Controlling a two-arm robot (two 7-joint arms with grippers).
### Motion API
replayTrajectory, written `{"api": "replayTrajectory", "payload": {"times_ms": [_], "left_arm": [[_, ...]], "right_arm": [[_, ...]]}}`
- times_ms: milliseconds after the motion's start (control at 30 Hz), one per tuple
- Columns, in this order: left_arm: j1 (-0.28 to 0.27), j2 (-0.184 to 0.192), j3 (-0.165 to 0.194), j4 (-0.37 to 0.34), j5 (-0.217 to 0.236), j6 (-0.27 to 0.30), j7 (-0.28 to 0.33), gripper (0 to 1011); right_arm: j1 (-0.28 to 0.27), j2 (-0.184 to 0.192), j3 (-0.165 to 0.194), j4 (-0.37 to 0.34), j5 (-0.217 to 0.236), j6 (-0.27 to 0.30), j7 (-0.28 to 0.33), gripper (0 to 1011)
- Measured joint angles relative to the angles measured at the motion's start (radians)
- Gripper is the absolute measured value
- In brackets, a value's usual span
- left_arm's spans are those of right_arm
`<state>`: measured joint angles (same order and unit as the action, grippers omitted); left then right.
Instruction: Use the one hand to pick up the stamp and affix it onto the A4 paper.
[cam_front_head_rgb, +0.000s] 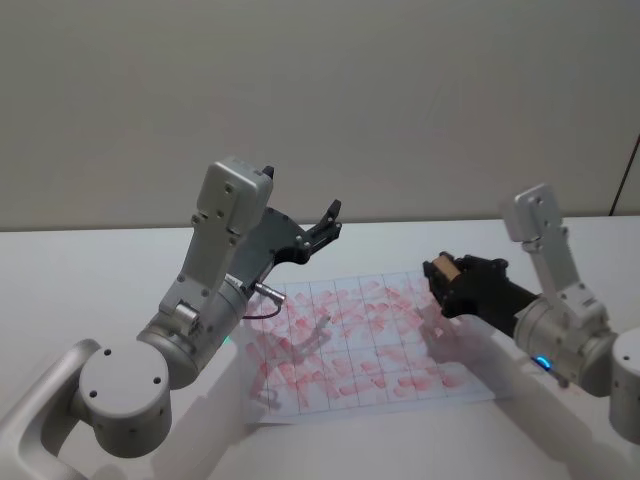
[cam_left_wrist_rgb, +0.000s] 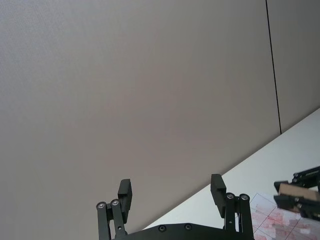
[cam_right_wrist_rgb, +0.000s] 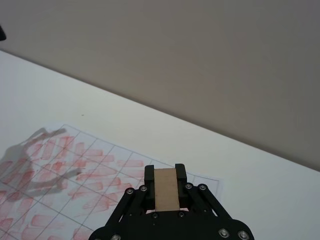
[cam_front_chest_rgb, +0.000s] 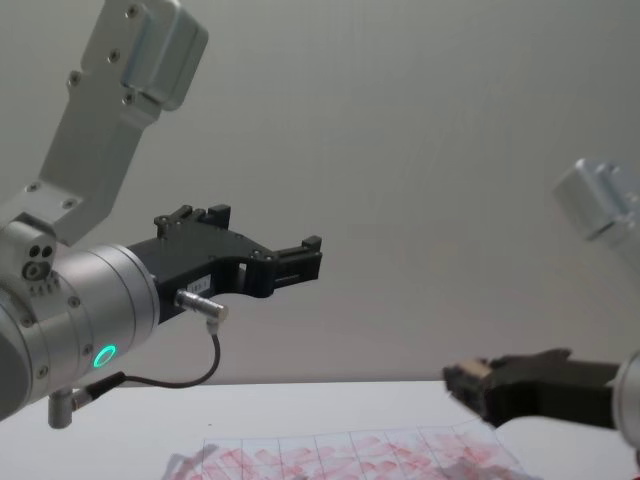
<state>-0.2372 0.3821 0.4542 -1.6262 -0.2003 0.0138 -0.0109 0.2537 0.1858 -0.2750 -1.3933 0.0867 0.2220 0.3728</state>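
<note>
Hovering in the head view, the right end effector (cam_front_head_rgb: 441, 272) clamps the stamp (cam_front_head_rgb: 447, 267) over the A4 paper (cam_front_head_rgb: 350, 355) at its right edge. The right wrist view puts the paper below and to the left of the stamp. The left wrist view shows the left end effector (cam_left_wrist_rgb: 171, 191) raised, fingers apart.

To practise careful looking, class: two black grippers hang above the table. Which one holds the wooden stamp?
The right gripper, near the A4 paper's far right corner, is shut on the stamp. The left gripper is open and empty.
</note>
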Motion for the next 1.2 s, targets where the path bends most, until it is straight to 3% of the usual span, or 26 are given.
{"api": "replayTrajectory", "payload": {"times_ms": [267,500,1200], "left_arm": [[0.0,0.0,0.0,0.0,0.0,0.0,0.0,1001],[0.0,0.0,0.0,0.0,0.0,0.0,0.0,1001],[0.0,0.0,0.0,0.0,0.0,0.0,0.0,1001]], "right_arm": [[0.036,-0.029,-0.031,0.104,-0.021,0.007,0.084,220],[0.05,-0.045,-0.054,0.167,-0.039,0.009,0.117,220],[0.044,-0.043,-0.069,0.188,-0.059,-0.027,0.105,221]]}}
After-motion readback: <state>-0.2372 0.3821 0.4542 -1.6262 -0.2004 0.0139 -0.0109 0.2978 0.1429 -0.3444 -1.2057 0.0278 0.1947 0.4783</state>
